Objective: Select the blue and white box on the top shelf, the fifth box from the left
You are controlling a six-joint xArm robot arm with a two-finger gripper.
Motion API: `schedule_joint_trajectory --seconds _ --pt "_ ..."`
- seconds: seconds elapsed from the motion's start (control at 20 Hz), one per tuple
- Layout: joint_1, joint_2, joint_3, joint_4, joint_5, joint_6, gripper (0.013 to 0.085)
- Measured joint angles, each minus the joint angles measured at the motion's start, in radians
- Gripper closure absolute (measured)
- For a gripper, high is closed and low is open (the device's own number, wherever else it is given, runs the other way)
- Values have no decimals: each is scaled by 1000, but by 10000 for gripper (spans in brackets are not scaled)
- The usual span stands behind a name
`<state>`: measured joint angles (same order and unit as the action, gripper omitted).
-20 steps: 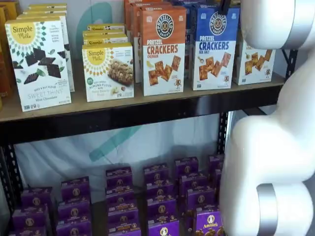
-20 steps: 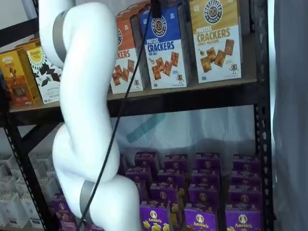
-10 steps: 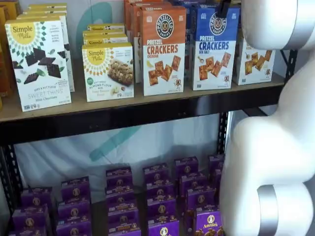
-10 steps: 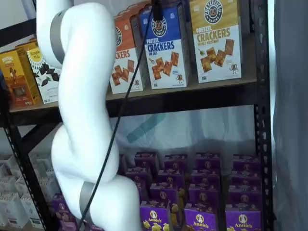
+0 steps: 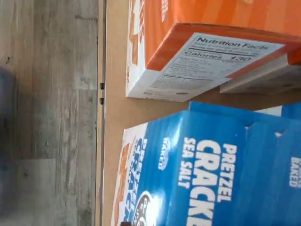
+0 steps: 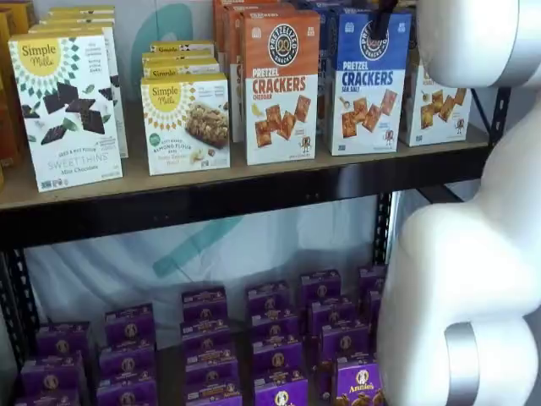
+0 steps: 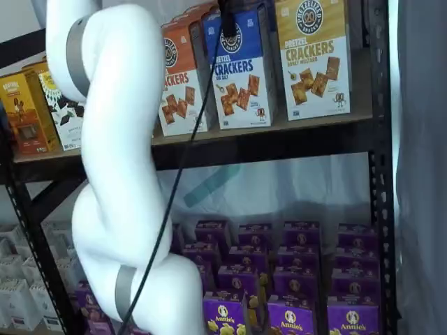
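Note:
The blue and white box (image 6: 368,80) stands on the top shelf (image 6: 211,184) between the orange cheddar carton (image 6: 281,85) and a yellow-topped carton (image 6: 435,106). It shows in both shelf views (image 7: 241,70). My gripper (image 6: 382,19) shows only as a black finger hanging from the top edge over the box's upper front, with a cable beside it (image 7: 227,17). I see no gap or grip, so its state is unclear. The wrist view looks down on the blue box's top (image 5: 202,169) and the orange carton (image 5: 197,52).
Simple Mills boxes (image 6: 68,106) stand at the left of the top shelf. Purple boxes (image 6: 270,338) fill the lower level. My white arm (image 6: 465,254) covers the right side in a shelf view and the left side (image 7: 119,174) in a shelf view. A black upright (image 7: 380,174) stands at the right.
The black finger has dropped slightly lower over the blue box's top front. The arm's white body has shifted a little. The boxes have not moved.

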<state>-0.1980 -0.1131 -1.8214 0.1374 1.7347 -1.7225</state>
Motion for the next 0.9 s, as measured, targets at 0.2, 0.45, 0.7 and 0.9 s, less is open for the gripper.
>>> schedule_joint_trajectory --seconds 0.2,0.45,0.7,0.9 --pt "19 -6 22 -27 -9 8 130" --pt "34 0 23 -44 8 17 130" --pt "40 8 12 -53 24 22 130" --pt "41 13 3 -54 32 22 130"
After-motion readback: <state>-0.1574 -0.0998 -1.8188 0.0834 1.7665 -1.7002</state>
